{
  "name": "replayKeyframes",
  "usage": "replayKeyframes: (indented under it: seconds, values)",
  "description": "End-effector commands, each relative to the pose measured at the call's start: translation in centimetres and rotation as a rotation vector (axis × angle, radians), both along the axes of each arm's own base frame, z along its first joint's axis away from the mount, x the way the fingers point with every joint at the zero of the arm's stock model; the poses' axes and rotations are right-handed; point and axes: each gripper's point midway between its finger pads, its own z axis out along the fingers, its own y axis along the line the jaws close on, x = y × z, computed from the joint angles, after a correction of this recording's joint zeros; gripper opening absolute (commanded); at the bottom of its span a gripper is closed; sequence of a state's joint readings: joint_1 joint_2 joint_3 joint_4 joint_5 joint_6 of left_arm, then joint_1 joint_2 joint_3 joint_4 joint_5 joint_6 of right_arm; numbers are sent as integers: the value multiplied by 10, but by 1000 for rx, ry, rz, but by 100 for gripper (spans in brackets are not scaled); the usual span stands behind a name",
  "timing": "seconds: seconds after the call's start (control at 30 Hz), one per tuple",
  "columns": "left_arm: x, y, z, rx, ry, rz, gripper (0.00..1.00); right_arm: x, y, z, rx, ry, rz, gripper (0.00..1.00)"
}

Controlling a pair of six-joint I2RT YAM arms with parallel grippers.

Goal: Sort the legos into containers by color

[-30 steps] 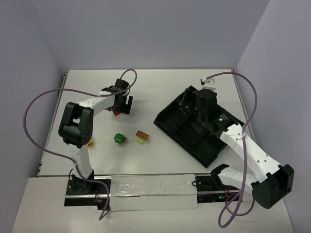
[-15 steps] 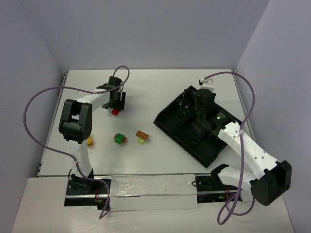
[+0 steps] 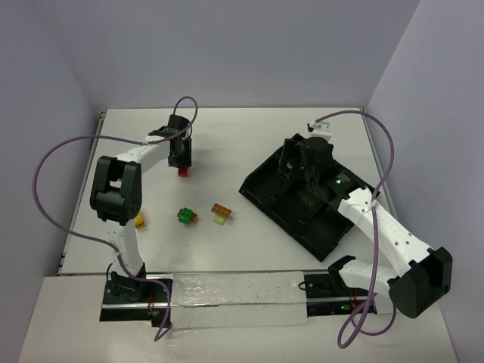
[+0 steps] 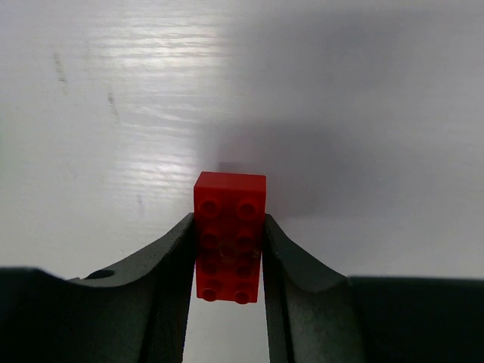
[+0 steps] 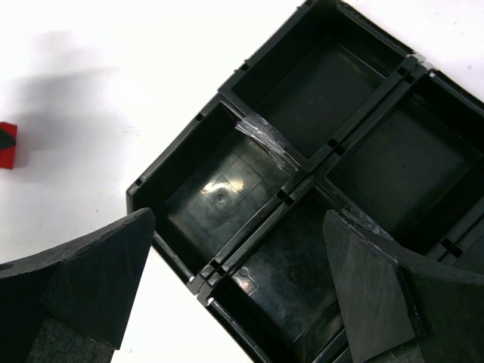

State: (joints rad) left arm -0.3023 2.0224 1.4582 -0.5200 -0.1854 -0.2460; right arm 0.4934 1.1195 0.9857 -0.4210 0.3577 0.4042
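Left wrist view sets the small red studded plastic brick (image 4: 229,234) between the fingers of the left gripper (image 4: 228,261). Both pads press on its long sides, so I read the jaws as clamped on it. Its far end pokes out past the fingertips over the white table (image 4: 113,113). Gripping across the narrow width looks chosen to keep it square for a lift.

From above, a green brick (image 3: 184,216), an orange-brown brick on a pale yellow-green one (image 3: 221,212) and a small orange-yellow brick (image 3: 140,221) lie loose nearer the bases, well apart from both grippers.

Further right, the right gripper (image 5: 236,227) hangs over the black plastic divided tray (image 5: 302,170), fingers spread wide and holding nothing. The compartments in view hold no bricks. I judge it is parked there clear of the left arm's path.
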Motion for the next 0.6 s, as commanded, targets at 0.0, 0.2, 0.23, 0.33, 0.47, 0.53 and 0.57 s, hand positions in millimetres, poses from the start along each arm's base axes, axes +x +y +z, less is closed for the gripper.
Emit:
replayKeyframes:
  seconds: [0.0, 0.2, 0.23, 0.33, 0.47, 0.53, 0.57]
  values:
    - [12, -49, 123, -298, -217, -61, 0, 6, 12, 29, 50, -57, 33, 100]
    - [-33, -123, 220, -881, -283, -177, 0, -6, 41, 50, 137, -102, 216, 100]
    - [-35, -129, 242, -924, -338, -240, 0, -7, 41, 52, 139, -108, 217, 100]
    - [-55, -143, 273, -1137, -343, -266, 0, -17, 59, 68, 185, -152, 346, 100]
    - [-87, -161, 306, -1381, -322, -411, 0, -43, 93, 92, 296, -213, 578, 100]
    - [-95, -166, 314, -1424, -322, -468, 0, -52, 104, 100, 337, -228, 656, 100]
    - [-99, -168, 316, -1437, -318, -494, 0, -55, 108, 104, 355, -237, 683, 100]
